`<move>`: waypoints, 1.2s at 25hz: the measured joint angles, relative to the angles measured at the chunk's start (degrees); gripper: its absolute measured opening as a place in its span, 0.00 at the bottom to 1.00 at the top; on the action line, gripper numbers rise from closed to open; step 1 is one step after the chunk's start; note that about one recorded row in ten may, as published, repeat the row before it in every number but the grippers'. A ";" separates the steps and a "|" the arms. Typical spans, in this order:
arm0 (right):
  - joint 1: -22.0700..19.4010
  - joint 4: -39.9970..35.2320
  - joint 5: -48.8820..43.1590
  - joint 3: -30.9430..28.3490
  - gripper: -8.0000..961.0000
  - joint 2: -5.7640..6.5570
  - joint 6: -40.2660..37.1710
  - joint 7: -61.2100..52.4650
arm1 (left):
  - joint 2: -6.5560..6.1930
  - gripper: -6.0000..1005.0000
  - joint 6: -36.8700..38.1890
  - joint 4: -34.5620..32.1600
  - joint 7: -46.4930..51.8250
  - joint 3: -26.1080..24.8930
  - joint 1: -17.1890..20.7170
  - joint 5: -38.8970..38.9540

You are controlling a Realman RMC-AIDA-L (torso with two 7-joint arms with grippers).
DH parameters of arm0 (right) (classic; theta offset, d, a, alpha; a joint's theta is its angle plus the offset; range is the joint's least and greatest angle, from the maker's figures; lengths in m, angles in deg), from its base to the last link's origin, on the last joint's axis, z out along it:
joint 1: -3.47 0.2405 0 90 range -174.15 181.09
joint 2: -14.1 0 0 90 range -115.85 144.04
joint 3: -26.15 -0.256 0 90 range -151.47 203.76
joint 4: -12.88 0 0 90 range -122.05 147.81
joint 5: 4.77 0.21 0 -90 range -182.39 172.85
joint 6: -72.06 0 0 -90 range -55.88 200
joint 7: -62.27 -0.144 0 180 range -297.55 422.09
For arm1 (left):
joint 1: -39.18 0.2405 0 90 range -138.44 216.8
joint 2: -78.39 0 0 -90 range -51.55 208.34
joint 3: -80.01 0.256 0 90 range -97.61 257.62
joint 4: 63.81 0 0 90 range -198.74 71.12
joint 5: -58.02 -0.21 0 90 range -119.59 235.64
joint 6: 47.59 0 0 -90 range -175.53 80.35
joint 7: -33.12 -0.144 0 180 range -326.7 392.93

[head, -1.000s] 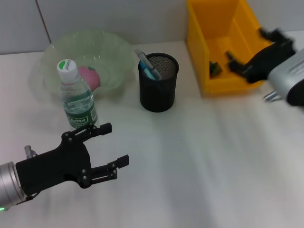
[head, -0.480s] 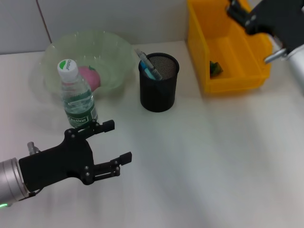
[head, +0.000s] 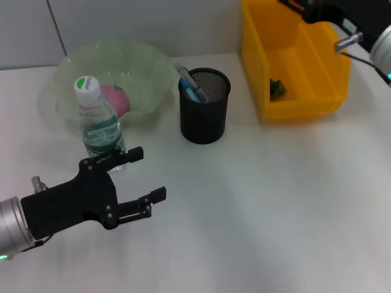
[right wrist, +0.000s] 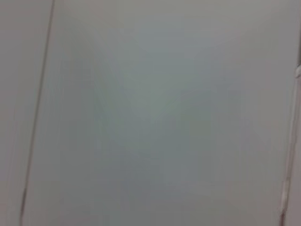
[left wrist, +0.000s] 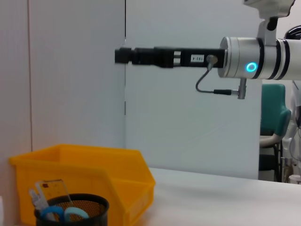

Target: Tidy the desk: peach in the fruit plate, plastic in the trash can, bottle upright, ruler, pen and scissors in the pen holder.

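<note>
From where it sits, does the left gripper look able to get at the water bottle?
Probably yes: the left gripper is open just in front of the upright water bottle, with only bare desk between them.

head view looks down on the counter [head: 275, 201]; left wrist view faces level, sharing the pen holder [head: 204, 105]; right wrist view apparently faces blank wall.

smooth matt white desk [head: 263, 201]. bowl [head: 146, 67] is clear thin plastic, bottle [head: 99, 125] clear glossy plastic w/ paper-like label. cup [head: 204, 107] is black metal mesh. bin [head: 305, 104] is glossy yellow plastic. left gripper [head: 143, 177] matt black.
</note>
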 joint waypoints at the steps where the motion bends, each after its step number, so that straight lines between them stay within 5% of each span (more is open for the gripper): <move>1: 0.78 -0.06 0.13 0.38 0.86 0.59 -1.67 0.09 | -0.02 0.85 -0.01 0.05 0.00 -0.05 -0.07 0.00; 8: 2.63 -9.88 0.13 0.51 0.86 3.12 -21.21 3.14 | -0.22 0.85 -0.57 0.34 0.04 -0.89 -0.92 0.00; 13: 1.48 -19.92 9.07 -7.30 0.86 1.79 -39.88 18.17 | -0.29 0.85 -0.70 0.39 0.05 -1.25 -1.51 0.01; 16: 1.19 -21.36 27.44 -18.82 0.86 -1.45 -52.66 36.30 | -0.29 0.85 -0.74 0.46 0.05 -1.34 -1.70 0.01; 20: 2.81 -16.43 54.55 -42.73 0.86 -10.02 -82.01 58.28 | -0.18 0.85 -0.77 0.19 0.04 -1.57 -1.69 0.01; 22: 5.08 -11.67 61.29 -53.54 0.86 -12.55 -95.23 62.78 | -0.13 0.85 -0.78 0.15 0.04 -1.63 -1.68 0.00; 25: 7.28 -0.09 64.83 -63.05 0.85 -11.86 -108.61 66.04 | 0.03 0.85 -0.74 0.09 -0.14 -2.40 -1.44 0.00; 30: 8.90 24.41 60.93 -70.11 0.85 -8.38 -120.53 80.26 | 0.06 0.85 -0.53 0.36 -0.30 -2.97 -1.13 0.00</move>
